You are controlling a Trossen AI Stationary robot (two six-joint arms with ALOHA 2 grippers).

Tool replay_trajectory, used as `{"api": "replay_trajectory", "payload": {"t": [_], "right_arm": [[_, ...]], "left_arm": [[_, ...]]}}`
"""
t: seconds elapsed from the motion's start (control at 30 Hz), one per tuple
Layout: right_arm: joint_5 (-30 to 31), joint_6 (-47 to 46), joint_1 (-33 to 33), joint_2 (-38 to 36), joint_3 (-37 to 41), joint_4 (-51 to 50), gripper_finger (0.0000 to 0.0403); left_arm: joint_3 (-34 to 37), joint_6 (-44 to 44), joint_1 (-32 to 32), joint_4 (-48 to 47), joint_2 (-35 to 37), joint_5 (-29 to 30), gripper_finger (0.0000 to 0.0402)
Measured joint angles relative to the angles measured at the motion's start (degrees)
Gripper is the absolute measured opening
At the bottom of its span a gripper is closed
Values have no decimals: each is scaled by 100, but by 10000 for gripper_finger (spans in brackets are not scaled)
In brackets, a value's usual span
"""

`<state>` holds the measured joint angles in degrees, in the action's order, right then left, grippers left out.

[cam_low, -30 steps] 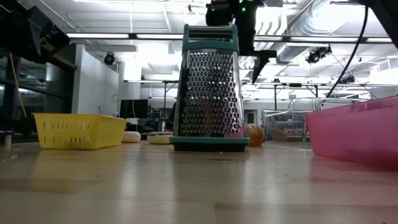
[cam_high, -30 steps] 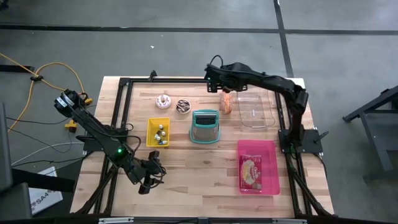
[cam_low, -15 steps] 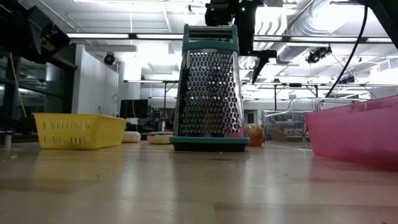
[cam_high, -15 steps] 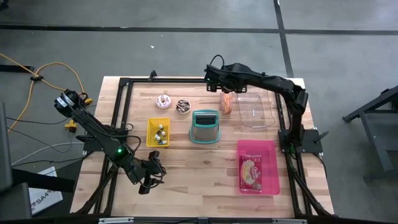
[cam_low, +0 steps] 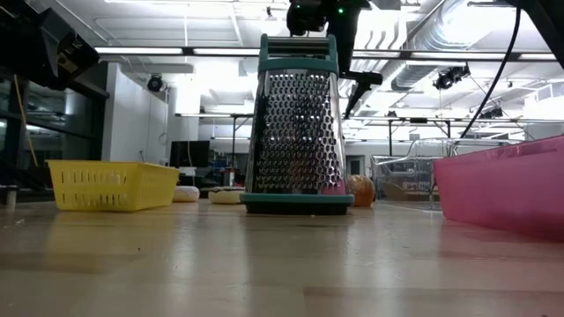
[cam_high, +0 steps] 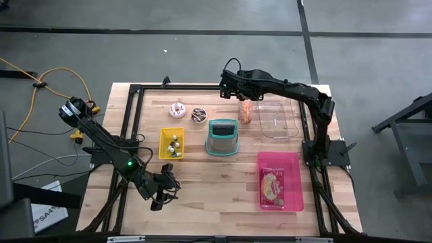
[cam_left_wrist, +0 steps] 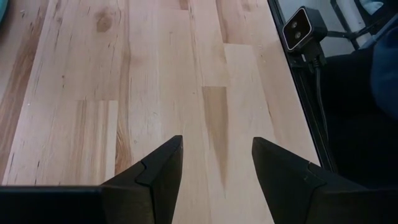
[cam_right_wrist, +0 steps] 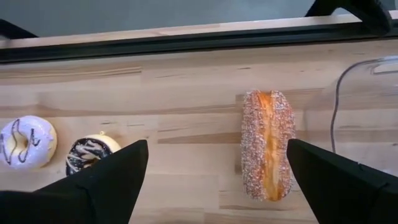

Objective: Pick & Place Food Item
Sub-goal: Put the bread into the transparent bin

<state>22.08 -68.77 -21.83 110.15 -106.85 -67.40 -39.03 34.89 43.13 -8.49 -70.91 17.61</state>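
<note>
Right hand [cam_high: 229, 86] shifted left, above sugared, oblong pastry [cam_high: 248, 111].

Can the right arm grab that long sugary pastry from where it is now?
Probably yes. The right gripper hangs open above the sugary pastry, and nothing lies on top of it. The clear container sits close on one side, but the pastry is apart from it, so the fingers should fit.

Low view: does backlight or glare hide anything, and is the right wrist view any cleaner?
Low view: bright ceiling lights behind the grater leave the right pincer a dark silhouette above it, and the near tabletop is soft. Right wrist view: evenly lit, with the sugared pastry and both donuts crisp.
</note>
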Motion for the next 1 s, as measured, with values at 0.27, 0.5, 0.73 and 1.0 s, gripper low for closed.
{"api": "replay_trajectory", "payload": {"t": [0.27, 0.5, 0.73, 1.0], "right_arm": [[200, 719, 20, -2, 2, -2, 373], [346, 902, 20, -9, 2, 370, 373], [305, 1145, 8, -9, 2, 276, 373], [57, 433, -31, 75, 252, -127, 373]], "left_arm": [[0, 0, 1, -1, 0, 0, 189], [0, 0, 0, 0, 0, 0, 189], [0, 0, 0, 0, 0, 0, 189], [0, 0, 0, 0, 0, 0, 189]]}}
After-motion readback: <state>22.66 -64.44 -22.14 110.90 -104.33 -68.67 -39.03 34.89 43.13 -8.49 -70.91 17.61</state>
